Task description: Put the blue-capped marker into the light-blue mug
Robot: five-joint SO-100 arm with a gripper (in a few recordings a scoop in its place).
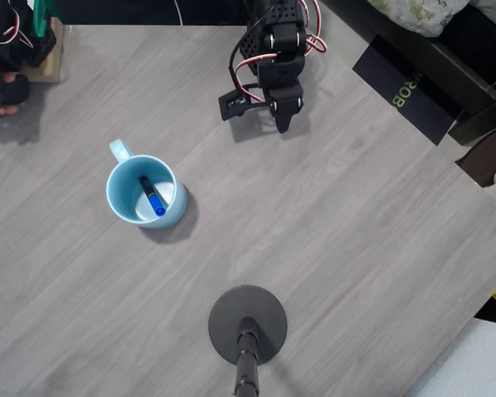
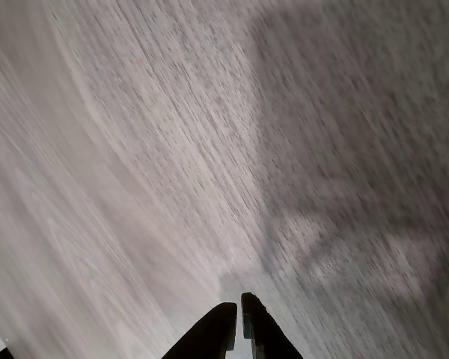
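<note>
The blue-capped marker (image 1: 152, 196) already lies inside the light-blue mug (image 1: 118, 197), slanted against the pale inner wall with its blue cap toward the lower right of the mug's opening in the overhead view and its dark body running up toward the handle side. The mug stands upright on the grey wood-grain desk (image 1: 339, 248), its small loop handle pointing to the upper left. The hand (image 1: 282, 124) is well apart from the mug, up and to the right of it, near the arm's base at the far edge of the desk. In the wrist view the hand (image 2: 238, 310) has its two dark fingertips (image 2: 217, 321) pressed together with only a hairline between them and nothing pinched, hanging over bare desk; the surface there is streaked with blur. Judged from this, the placing step looks finished and the arm is in its retreat or rest phase. Nothing further with the marker seems called for; the next move would only need the arm to settle away from the mug without sweeping back toward it. A round black stand base (image 1: 248, 324) sits below and to the right of the mug, clear of both.
</note>
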